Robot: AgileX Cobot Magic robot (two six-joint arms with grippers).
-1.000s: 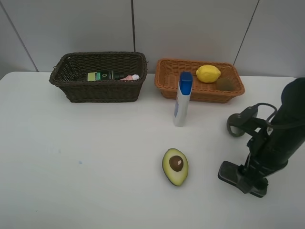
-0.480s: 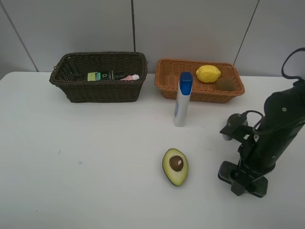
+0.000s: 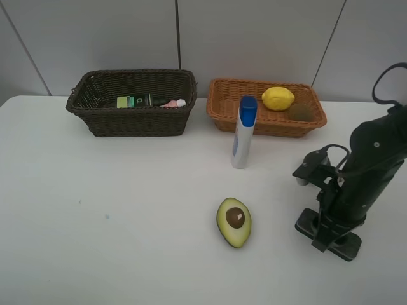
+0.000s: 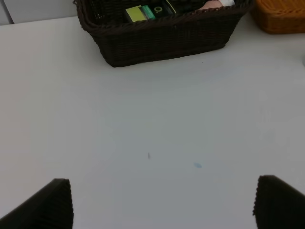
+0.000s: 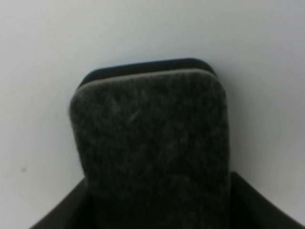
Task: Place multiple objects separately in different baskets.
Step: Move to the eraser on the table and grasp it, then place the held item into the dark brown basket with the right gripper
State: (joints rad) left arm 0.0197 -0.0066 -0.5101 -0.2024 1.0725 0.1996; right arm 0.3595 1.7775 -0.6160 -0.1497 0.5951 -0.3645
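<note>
My right gripper [image 3: 329, 232] points down at the front right and is closed on the dark rectangular block [image 3: 348, 246]. In the right wrist view the block [image 5: 152, 138] fills the space between the jaws. A halved avocado [image 3: 234, 222] lies cut side up to its left. A white blue-capped bottle [image 3: 242, 133] stands in front of the orange-tan basket [image 3: 254, 122], which holds a lemon [image 3: 278, 98] and a kiwi [image 3: 301, 112]. The dark brown basket [image 3: 130, 121] holds the green pump bottle [image 3: 137, 100] and the pink bottle [image 3: 172, 103]. My left gripper [image 4: 162, 205] is open over bare table. The lime is hidden.
The white table [image 3: 127, 210] runs from the baskets to the front edge. A grey panelled wall [image 3: 254, 38] stands right behind the baskets. The left wrist view shows the brown basket [image 4: 162, 40] and a corner of the orange one [image 4: 281, 19].
My right arm has come down on the dark block and closed on it. The block has shifted slightly to the right. Nothing else moved.
</note>
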